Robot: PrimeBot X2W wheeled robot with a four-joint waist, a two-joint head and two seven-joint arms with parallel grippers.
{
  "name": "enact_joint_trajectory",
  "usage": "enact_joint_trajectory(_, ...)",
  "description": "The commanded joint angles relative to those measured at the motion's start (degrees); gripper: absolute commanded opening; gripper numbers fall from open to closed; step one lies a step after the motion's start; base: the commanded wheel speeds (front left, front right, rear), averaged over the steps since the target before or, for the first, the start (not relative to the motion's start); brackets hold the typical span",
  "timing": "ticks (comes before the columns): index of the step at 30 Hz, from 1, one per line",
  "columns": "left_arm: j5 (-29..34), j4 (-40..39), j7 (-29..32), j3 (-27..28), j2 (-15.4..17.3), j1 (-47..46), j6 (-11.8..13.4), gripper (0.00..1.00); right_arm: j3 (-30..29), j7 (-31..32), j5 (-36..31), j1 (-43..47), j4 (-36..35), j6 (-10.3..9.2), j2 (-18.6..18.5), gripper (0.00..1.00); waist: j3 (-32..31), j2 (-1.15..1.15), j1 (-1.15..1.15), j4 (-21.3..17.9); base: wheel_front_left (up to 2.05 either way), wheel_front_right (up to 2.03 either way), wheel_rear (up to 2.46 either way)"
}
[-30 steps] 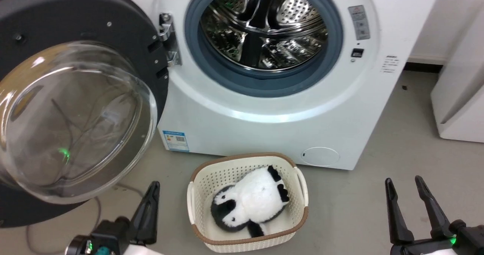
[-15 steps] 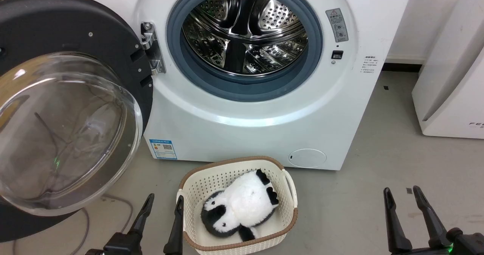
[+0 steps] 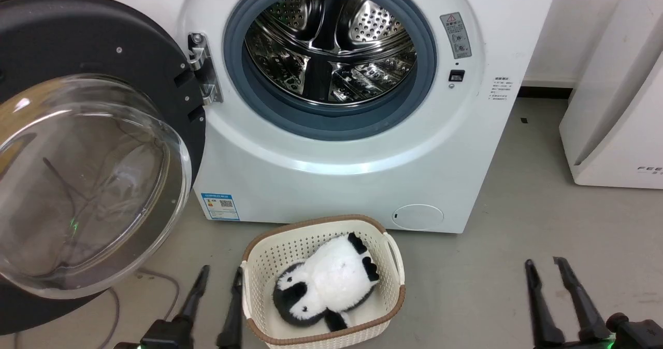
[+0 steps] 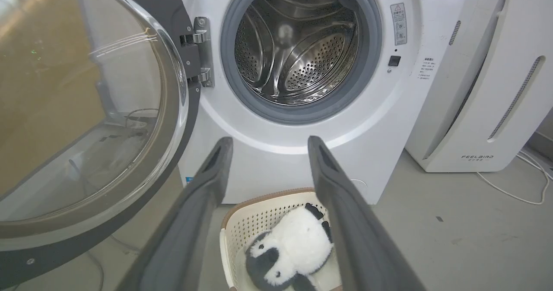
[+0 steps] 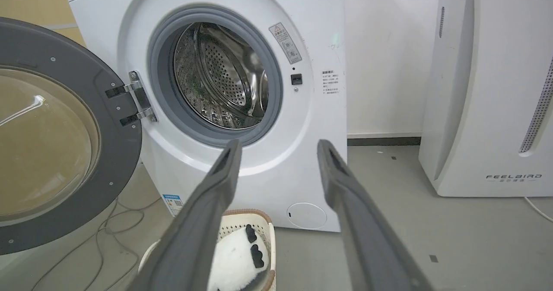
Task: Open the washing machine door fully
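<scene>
**Washing machine** (image 3: 362, 173)**:** big white front-loader right in front of you, mouth wide open with nothing blocking it.

**Washing machine door** (image 3: 77, 33)**:** swung way out to your left, with the matte black inner face and the bulging glass bowl (image 3: 88, 183) turned your way. It looks at or near the end of its swing, so I'd call the job pretty much done.

**Why it hangs there:** the hinge (image 3: 203, 74) on the machine's left side carries it. Nothing is touching the door.

**White appliance** (image 3: 611, 131)**:** parked to the right of the machine with a gap between them, on the opposite side from the door.

**Drum** (image 3: 326, 43)**:** perforated steel with a grey rubber ring around it, and empty as far as you can see in.

**Basket** (image 3: 252, 245)**:** cream with a brown rim, on the floor just in front of the machine, below the opening. My guess is it's staged there for loading.

**Basket contents:** one black-and-white plush toy (image 3: 326, 287) lying flat, and that's it.

**Left gripper** (image 3: 221, 270)**:** low at your lower left, just beside the basket's left rim. The fingers are spread and grasp nothing, and it's well clear of the door.

**Right gripper** (image 3: 543, 261)**:** lower right over bare floor, fingers apart, also empty-handed.

**Cables** (image 3: 155, 281)**:** thin wires on the floor under the door, worth minding if you roll that way.
</scene>
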Motion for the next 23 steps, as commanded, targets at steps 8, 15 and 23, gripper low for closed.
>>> enact_joint_trajectory(8,0.4,0.0,0.5,0.3,-0.2,-0.2,-0.2,0.00,0.0,0.5,-0.4,-0.3,0.0,0.00,0.0,0.00,0.0,0.00,0.00,-0.2,0.00,0.00,0.00)
enact_joint_trajectory(15,1.2,-0.1,1.4,1.0,-0.6,-0.5,-0.4,0.00,0.1,1.3,-1.1,-0.8,0.1,0.00,0.1,0.00,0.0,0.00,0.00,-0.4,0.00,0.00,0.00)
enact_joint_trajectory(23,2.0,-0.2,2.3,1.7,-1.0,-0.9,-0.7,0.00,0.1,2.3,-1.9,-1.4,0.2,0.01,0.2,0.00,0.1,0.00,0.00,-0.7,0.00,0.00,0.00)
